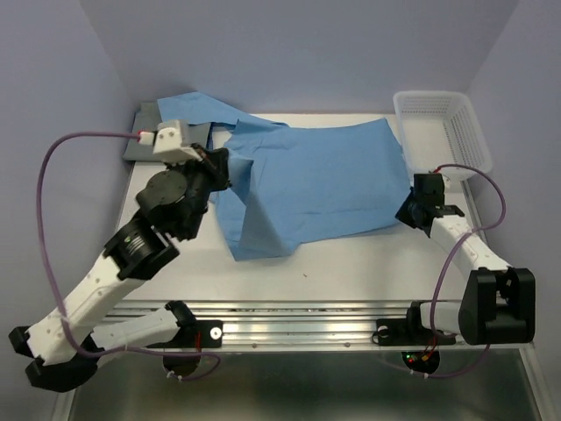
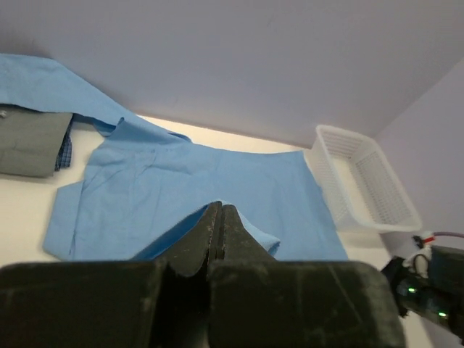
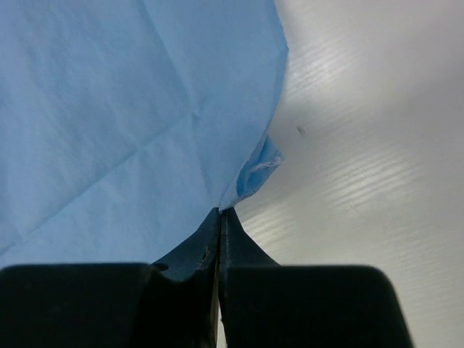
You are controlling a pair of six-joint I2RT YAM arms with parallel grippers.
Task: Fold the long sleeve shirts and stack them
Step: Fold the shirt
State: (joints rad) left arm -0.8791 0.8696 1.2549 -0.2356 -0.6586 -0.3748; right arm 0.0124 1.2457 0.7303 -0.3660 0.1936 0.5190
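Fingers point(image 3: 194, 250) of right gripper point(image 3: 220, 212) and left gripper point(image 2: 221, 209) pinch shut on the thin sky-blue cloth shirt point(image 1: 324, 175), partly folded; the dull grey folded shirt point(image 1: 140, 123) awaits stacking.

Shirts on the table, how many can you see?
2. The blue shirt lies spread across the middle of the table. The grey shirt sits folded at the far left corner, next to the blue one's sleeve. Others could be hidden underneath.
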